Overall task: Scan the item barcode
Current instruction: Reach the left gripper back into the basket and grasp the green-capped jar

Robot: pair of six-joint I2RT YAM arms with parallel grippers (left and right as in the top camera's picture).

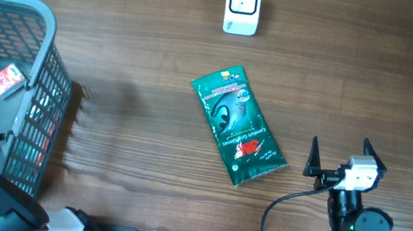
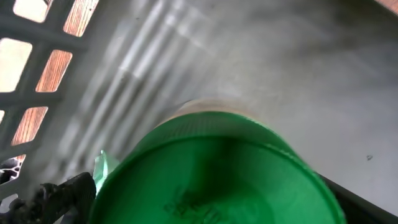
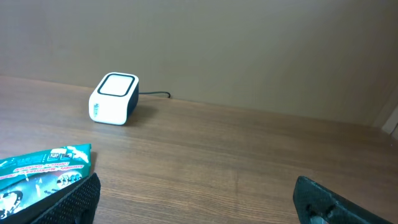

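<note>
The item, a green printed packet (image 1: pixel 238 126), lies flat on the wooden table at mid-table; its end shows at the left of the right wrist view (image 3: pixel 37 168). The white scanner (image 1: pixel 242 6) stands at the far edge, also seen as a small white box (image 3: pixel 114 98). My right gripper (image 1: pixel 341 144) rests open to the right of the packet, nothing between its fingers (image 3: pixel 196 199). My left gripper (image 2: pixel 205 199) is down inside the basket, jaws wide, close over a green round lid (image 2: pixel 217 168); whether it touches the lid I cannot tell.
A grey mesh basket (image 1: pixel 41 17) stands at the left edge, its wall (image 2: pixel 37 68) close to the left wrist camera. A red and white pack (image 1: pixel 5 79) lies inside it. The scanner's cable runs off the far edge.
</note>
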